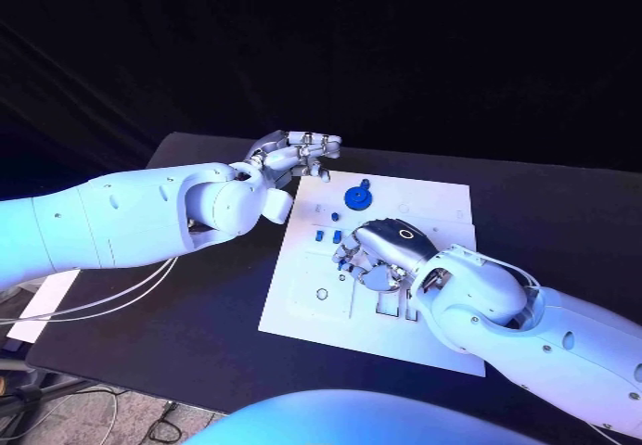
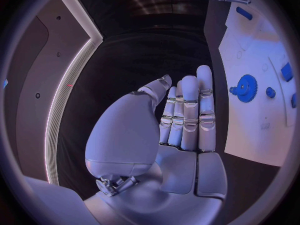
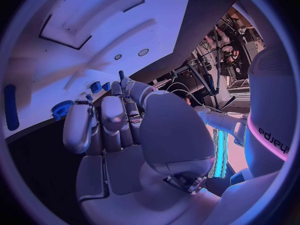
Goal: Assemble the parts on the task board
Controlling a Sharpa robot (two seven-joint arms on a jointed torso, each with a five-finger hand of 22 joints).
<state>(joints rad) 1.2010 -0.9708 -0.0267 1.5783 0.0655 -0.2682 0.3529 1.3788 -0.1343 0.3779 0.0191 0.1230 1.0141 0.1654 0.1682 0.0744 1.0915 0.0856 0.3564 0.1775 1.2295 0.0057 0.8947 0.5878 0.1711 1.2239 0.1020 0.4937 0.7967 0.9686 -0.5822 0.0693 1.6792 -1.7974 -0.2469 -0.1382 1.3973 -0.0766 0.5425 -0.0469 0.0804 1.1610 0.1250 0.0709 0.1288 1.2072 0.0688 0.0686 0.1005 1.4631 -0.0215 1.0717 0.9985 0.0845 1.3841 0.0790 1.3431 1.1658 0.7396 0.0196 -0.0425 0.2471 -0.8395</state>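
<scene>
The left hand (image 1: 292, 151) hovers at the upper-left corner of the task board (image 1: 429, 209), fingers straight, grasping nothing. The right hand (image 1: 381, 248) hovers mid-board near small blue parts (image 1: 327, 235); whether it grasps one, I cannot tell. A blue gear (image 1: 357, 197) sits above it.

Blue-violet light washed the scene; the task board (image 1: 402, 199) glared bright against a dim black table (image 1: 535, 213) and dark background. Wrist views bent straight edges hard at the rims, vignetted dark.

- The black table (image 1: 200, 306) is filling the middle of the head view.
- The white task board (image 1: 314, 320) is lying flat on it at the centre, tilted slightly clockwise, reaching toward the lower right.
</scene>
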